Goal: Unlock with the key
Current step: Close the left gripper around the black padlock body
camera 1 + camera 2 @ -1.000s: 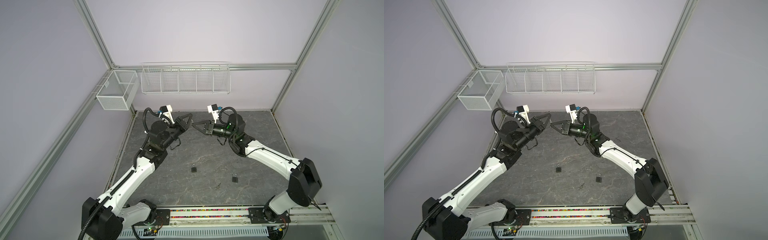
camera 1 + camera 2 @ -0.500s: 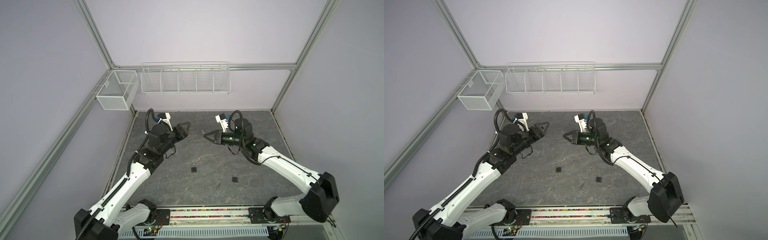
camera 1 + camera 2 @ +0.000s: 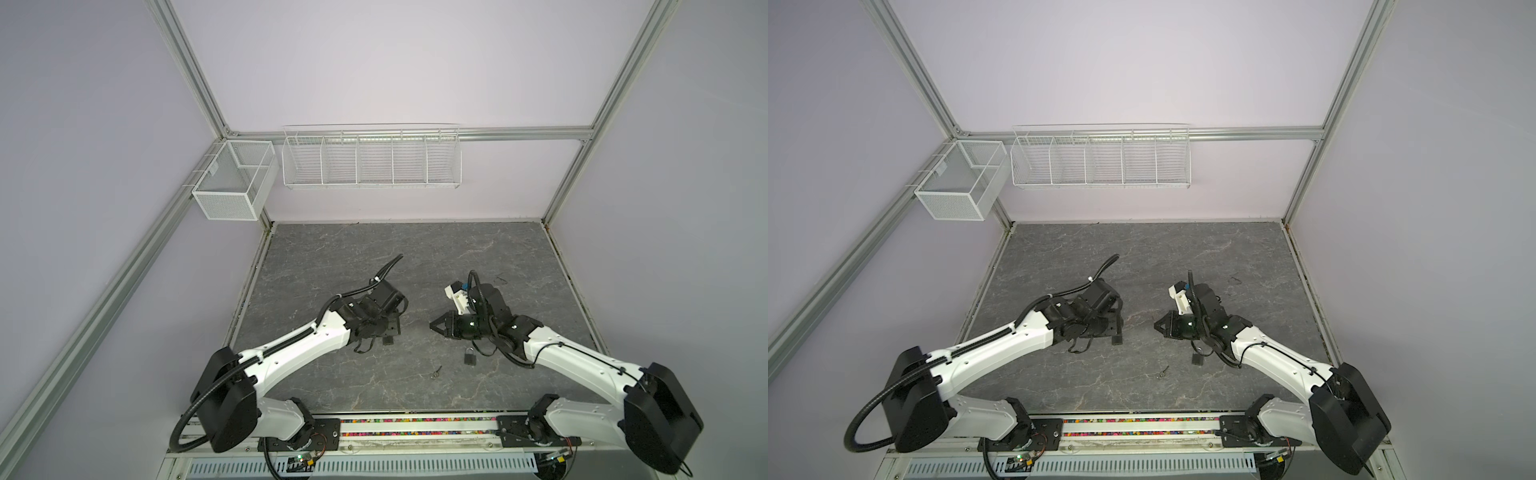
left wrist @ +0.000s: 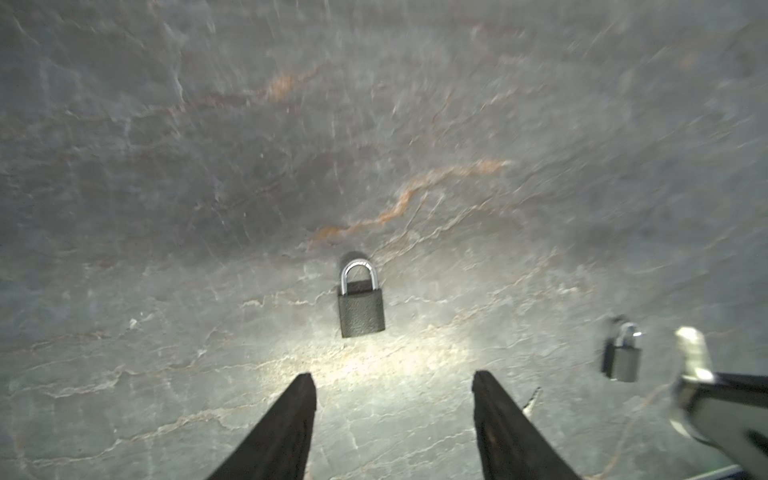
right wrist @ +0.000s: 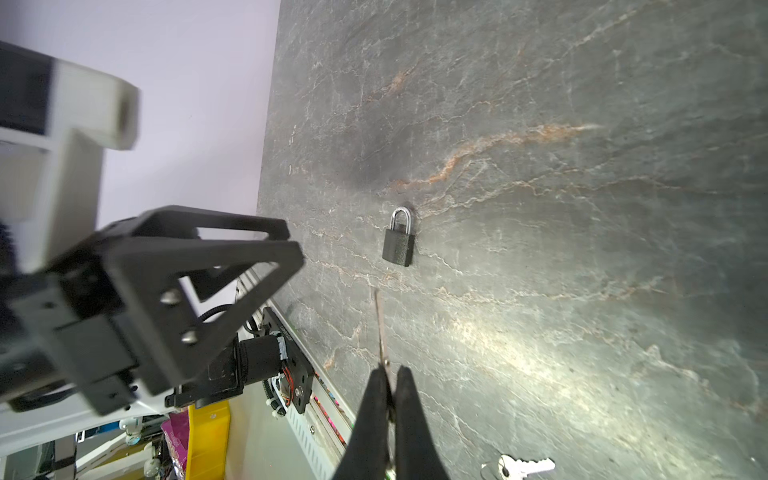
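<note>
Left wrist: left hand (image 4: 392, 415) spread above grey table (image 4: 166, 166) — right hand (image 5: 388, 376) pinches key (image 5: 379, 324).

Padlocks: two, and there they are. The left-hand padlock (image 4: 360, 311) sits at 7 o'clock from the middle of the table (image 3: 374, 257), the right-hand padlock (image 3: 470, 358) at 4 o'clock.
Keys: two. The loose key (image 5: 524, 466) lies flat at 5 o'clock; the held key (image 5: 380, 328) is edge-on in the right gripper (image 5: 390, 370).
Grippers: two, counting the left gripper (image 4: 393, 375).
Arms: two, the left arm (image 3: 291, 353) and the right arm (image 3: 582, 365).
Baskets: two, a long wire basket (image 3: 371, 183) at 12 o'clock and a mesh basket (image 3: 224, 203) at 10 o'clock.
</note>
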`<state>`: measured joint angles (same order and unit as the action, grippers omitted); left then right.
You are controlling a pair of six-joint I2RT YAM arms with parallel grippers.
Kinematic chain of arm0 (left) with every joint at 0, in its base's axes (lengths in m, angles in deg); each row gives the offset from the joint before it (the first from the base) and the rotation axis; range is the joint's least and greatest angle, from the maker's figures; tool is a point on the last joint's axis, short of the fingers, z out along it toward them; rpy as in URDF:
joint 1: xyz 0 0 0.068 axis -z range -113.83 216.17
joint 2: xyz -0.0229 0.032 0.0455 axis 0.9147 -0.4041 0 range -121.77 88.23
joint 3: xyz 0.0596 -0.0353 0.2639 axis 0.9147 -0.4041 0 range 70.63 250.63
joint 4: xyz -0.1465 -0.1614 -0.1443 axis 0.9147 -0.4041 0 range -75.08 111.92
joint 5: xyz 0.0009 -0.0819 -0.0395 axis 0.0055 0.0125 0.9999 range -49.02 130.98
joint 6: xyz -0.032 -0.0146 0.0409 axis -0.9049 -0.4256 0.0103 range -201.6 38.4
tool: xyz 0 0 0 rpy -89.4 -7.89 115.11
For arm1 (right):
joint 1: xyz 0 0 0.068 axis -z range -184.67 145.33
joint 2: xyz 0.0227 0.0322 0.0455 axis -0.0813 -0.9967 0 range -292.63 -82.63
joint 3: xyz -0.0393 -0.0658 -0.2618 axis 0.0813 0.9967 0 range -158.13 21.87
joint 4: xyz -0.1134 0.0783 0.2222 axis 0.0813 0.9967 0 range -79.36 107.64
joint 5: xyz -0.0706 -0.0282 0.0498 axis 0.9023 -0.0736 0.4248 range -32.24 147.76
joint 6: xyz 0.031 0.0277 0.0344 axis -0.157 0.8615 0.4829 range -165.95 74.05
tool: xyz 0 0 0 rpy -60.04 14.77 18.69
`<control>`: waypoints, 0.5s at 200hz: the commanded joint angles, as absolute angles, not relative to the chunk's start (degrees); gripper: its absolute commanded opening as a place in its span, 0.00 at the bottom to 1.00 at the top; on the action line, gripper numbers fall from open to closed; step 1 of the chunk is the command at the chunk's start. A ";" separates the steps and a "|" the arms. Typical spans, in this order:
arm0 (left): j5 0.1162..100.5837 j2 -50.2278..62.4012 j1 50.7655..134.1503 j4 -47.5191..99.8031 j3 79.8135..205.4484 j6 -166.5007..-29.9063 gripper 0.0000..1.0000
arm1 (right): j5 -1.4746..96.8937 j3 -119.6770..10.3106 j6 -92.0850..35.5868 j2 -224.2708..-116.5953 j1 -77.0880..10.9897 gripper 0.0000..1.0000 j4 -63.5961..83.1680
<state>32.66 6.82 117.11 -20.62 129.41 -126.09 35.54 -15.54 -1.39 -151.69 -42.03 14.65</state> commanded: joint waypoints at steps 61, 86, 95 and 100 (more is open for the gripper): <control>37.53 -10.83 118.12 -25.38 136.68 -126.30 0.65 | 39.10 -12.63 0.25 -146.97 -41.34 0.06 14.96; 36.90 -12.57 117.53 -25.55 137.06 -127.06 0.63 | 38.95 -12.98 0.26 -146.79 -41.23 0.06 14.92; 36.66 -13.48 117.08 -26.24 137.38 -127.23 0.63 | 38.74 -13.04 0.11 -146.89 -41.18 0.06 15.01; 35.84 -13.90 116.82 -27.09 137.54 -127.41 0.62 | 38.62 -13.07 0.26 -146.91 -41.22 0.06 14.94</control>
